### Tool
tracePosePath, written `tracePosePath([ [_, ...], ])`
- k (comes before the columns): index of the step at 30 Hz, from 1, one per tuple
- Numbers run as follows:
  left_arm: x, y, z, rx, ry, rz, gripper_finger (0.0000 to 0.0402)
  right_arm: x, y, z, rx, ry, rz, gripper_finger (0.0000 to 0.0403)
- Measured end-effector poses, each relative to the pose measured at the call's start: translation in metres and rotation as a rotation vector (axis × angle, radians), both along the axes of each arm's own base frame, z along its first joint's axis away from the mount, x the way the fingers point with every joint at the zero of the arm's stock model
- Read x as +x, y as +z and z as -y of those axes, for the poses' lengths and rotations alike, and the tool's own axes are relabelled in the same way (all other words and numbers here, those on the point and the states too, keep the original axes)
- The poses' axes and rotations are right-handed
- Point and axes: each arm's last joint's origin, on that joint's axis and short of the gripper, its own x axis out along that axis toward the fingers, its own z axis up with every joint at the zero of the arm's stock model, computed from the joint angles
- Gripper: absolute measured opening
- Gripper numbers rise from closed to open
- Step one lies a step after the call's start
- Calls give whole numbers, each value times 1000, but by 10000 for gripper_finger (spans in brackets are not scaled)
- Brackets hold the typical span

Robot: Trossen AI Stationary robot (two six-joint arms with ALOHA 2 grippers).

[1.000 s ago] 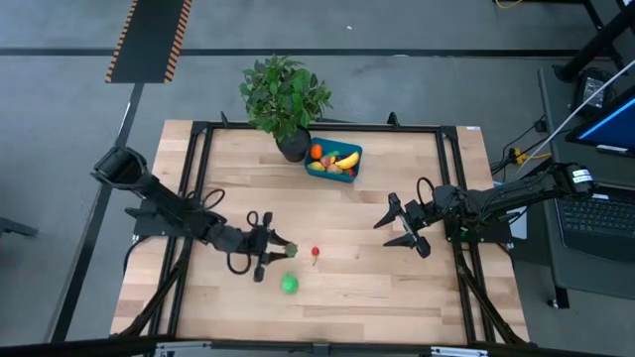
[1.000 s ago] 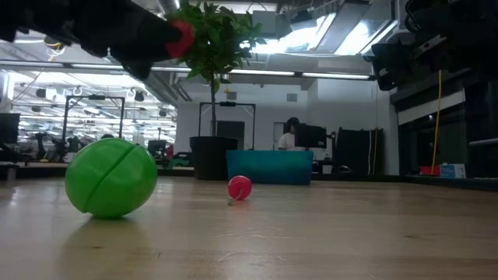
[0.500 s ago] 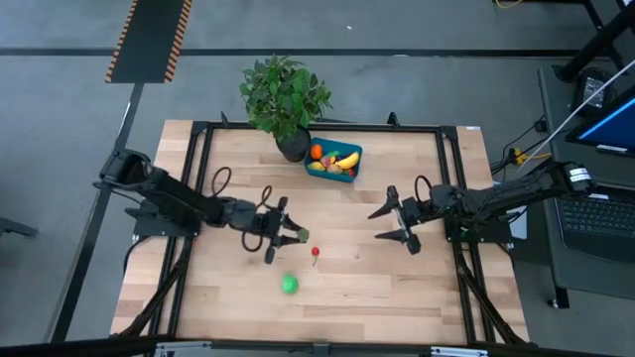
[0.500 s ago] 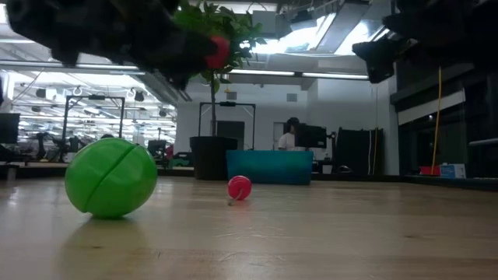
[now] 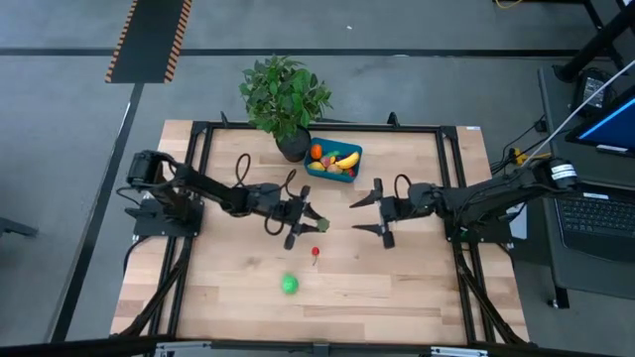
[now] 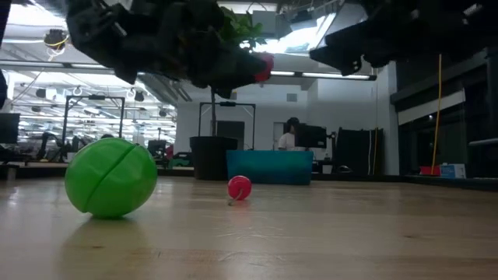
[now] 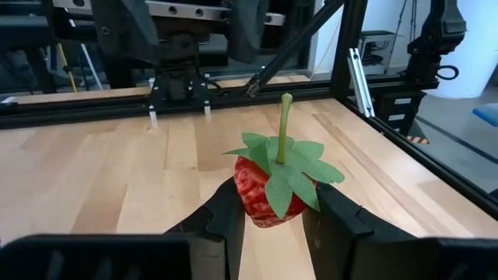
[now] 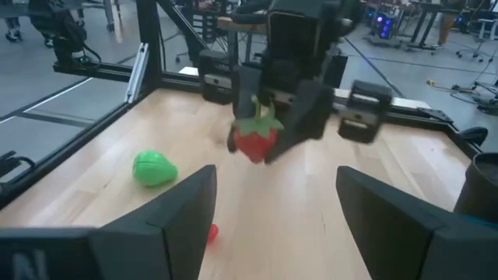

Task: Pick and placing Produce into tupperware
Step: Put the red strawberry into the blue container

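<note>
A red toy strawberry [image 7: 264, 194] with green leaves and a stem hangs above the middle of the table, and my left gripper [image 5: 310, 220] is shut on it. My right gripper [image 5: 363, 216] stands open just to its right, facing it, with nothing between its fingers. The teal tupperware [image 5: 348, 175] sits at the far middle of the table and holds a banana, an orange and other produce. A green piece [image 5: 289, 284] and a small red piece [image 5: 316, 252] rest on the wood nearer the front. My left gripper pinches the strawberry's red body [image 7: 250, 204] between its two fingers [image 7: 223, 224], one on each side. The fingers come nearly level from the table's left. The strawberry is lifted clear of the table, its stem [image 7: 285, 124] pointing up.
A leafy potted plant [image 5: 285, 94] stands at the far edge just left of the tupperware. A black frame [image 5: 198, 134] runs along the table's edges. Bare wood lies between the grippers and the container.
My left gripper has carried the strawberry toward the table's right and far side, staying shut on it and clear of the table. My right gripper has moved left toward the table's middle and rolled, its fingers still open. The green and small red pieces have stayed put.
</note>
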Motion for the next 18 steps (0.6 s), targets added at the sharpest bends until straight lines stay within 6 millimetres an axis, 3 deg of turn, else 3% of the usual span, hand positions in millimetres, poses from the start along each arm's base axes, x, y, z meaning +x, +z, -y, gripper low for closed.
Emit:
tracePosePath([
  [8,6,1,-15,6,-14,9,99,22,4,-2,-4,7,-15,259],
  [18,6,1,-16,8,-14,10,99,52,9,-5,-27,14,-21,192],
])
